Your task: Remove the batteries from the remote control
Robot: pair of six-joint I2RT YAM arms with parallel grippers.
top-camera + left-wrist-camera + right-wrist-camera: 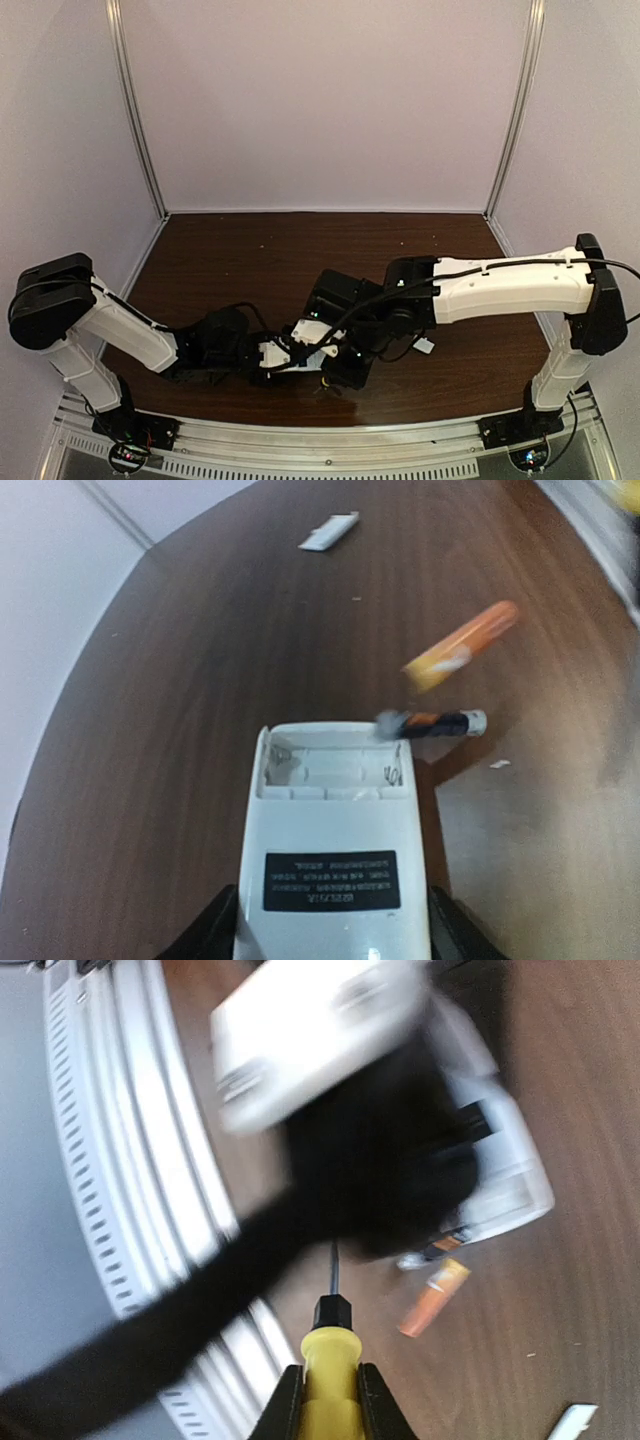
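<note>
Heads up, the risk now is losing cells, not getting them out. The orange battery (460, 645) is smeared with blur just beside the remote control (330, 830), so it could roll off toward the tabletop (200, 680) edge. Your right gripper (328, 1400) is clamped on the screwdriver (330, 1355), and its tip could flick the dark battery (440, 723) lying at the remote's open corner. Your left gripper (330, 942) pinches the remote by its sides, back up, bay empty, springs bare

The wooden table (180, 730) bears a dark battery (440, 723); an orange battery (462, 645) near it; a white chip (330, 532) well apart.
</note>
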